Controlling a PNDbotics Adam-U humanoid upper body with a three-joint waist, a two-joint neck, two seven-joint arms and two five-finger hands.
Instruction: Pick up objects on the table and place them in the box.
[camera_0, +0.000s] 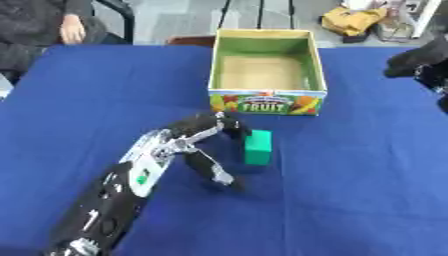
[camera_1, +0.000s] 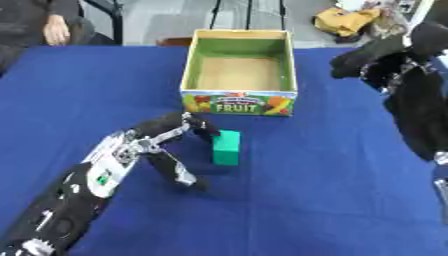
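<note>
My fingers (camera_0: 229, 126) on the left hand (camera_0: 188, 142) are spread, not yet clasping anything: the upper ones reach the near top corner of the green block (camera_0: 257, 147), the thumb (camera_0: 214, 172) hangs well below it. The block stands upright on the blue surface (camera_0: 350, 190), just in front of the fruit box (camera_0: 267, 102), which is empty. If I close now with only that corner touched, I judge the block may tip or skid away from the box front. The right eye view shows my right hand (camera_1: 372, 54) raised beside the box; whether it is curled I cannot tell. The left eye view catches only its edge.
</note>
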